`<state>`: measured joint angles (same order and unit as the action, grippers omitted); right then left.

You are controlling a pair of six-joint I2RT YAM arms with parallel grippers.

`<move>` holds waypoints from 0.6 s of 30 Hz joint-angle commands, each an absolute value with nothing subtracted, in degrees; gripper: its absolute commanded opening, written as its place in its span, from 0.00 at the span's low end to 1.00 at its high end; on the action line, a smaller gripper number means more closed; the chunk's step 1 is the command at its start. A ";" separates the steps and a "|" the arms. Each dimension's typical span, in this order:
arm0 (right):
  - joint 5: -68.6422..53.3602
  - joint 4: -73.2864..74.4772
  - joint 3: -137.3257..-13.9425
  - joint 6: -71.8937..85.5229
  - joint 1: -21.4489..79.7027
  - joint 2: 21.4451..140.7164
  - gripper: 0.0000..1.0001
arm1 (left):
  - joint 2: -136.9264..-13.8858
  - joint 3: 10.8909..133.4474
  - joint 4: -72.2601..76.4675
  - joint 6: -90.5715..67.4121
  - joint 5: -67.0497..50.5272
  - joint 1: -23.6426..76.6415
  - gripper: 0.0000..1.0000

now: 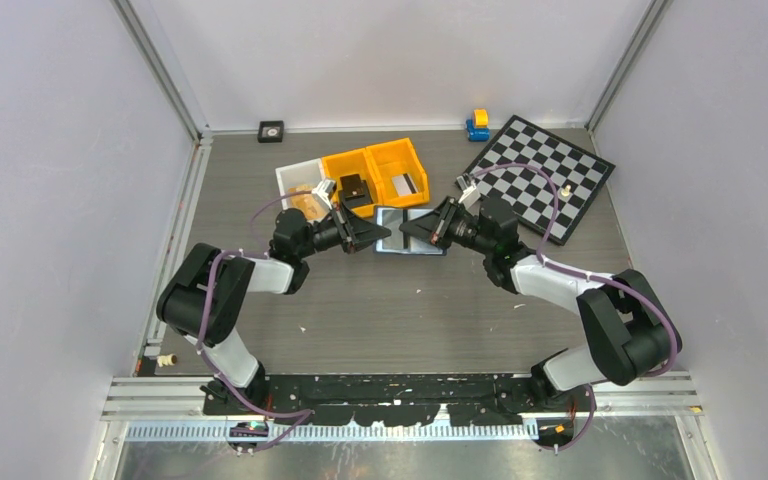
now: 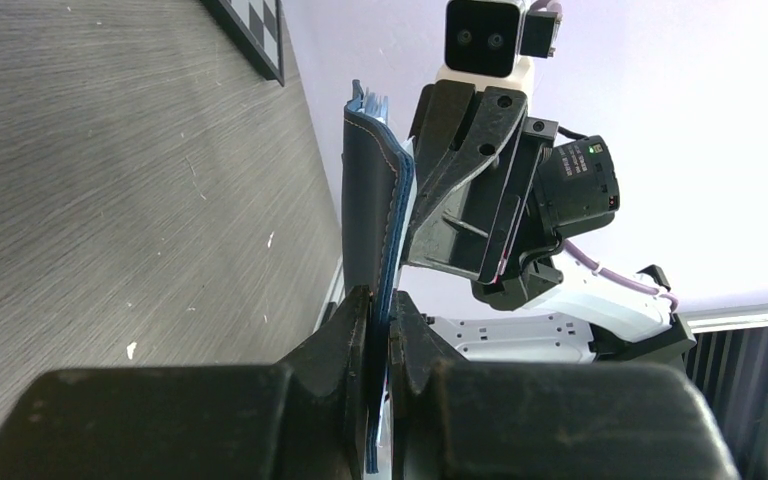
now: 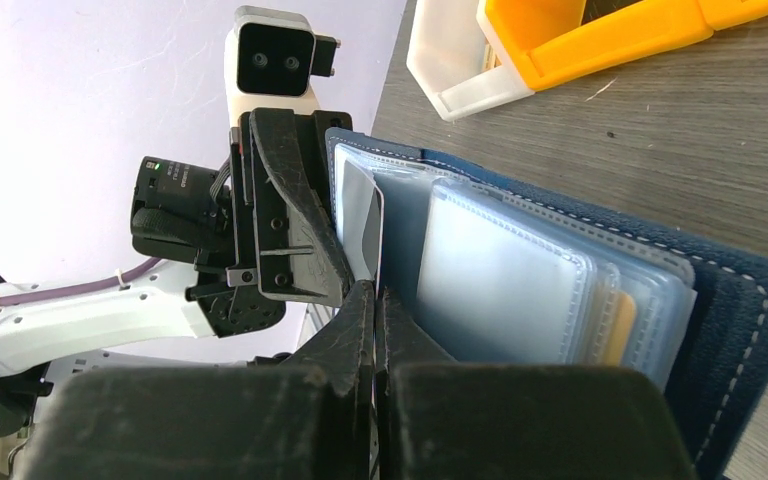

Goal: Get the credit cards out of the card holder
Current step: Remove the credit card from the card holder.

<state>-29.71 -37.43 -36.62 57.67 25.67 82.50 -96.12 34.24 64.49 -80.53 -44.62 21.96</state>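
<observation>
Our left pincer (image 2: 380, 312) was clamped shut on one edge of the open navy card holder (image 2: 368, 200), its fingers pressed against the cover. Our right pincer (image 3: 373, 300) was closed on a grey card (image 3: 362, 228) that stood partly out of the clear pockets. A tan card (image 3: 615, 328) sat in an outer sleeve. The holder was held between both pincers, mid-width well above the tabletop (image 1: 380, 310) and nearer its far edge, just in front of the orange bins (image 1: 407, 152). A white bin (image 1: 295, 172) stood beside them, and a checkerboard (image 1: 540, 175) lay toward the far right corner.
</observation>
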 commanded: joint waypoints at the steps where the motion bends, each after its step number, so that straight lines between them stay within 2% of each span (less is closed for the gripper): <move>1: -25.78 -34.42 -35.52 56.95 23.32 81.57 0.00 | -93.51 33.75 69.40 -79.62 -44.78 20.26 0.08; 12: -25.61 -34.32 -35.17 57.10 22.72 81.43 0.00 | -92.39 33.49 66.45 -77.88 -44.34 19.86 0.15; 16: -26.17 -35.20 -35.16 57.37 22.69 81.34 0.00 | -92.26 33.60 66.04 -77.56 -44.38 19.86 0.03; 17: -26.25 -35.18 -35.11 57.43 22.71 81.43 0.00 | -92.28 33.58 65.70 -77.38 -44.38 19.86 0.03; 18: -26.48 -35.21 -35.23 57.44 22.68 81.51 0.00 | -92.19 33.67 65.30 -77.27 -44.43 19.86 0.09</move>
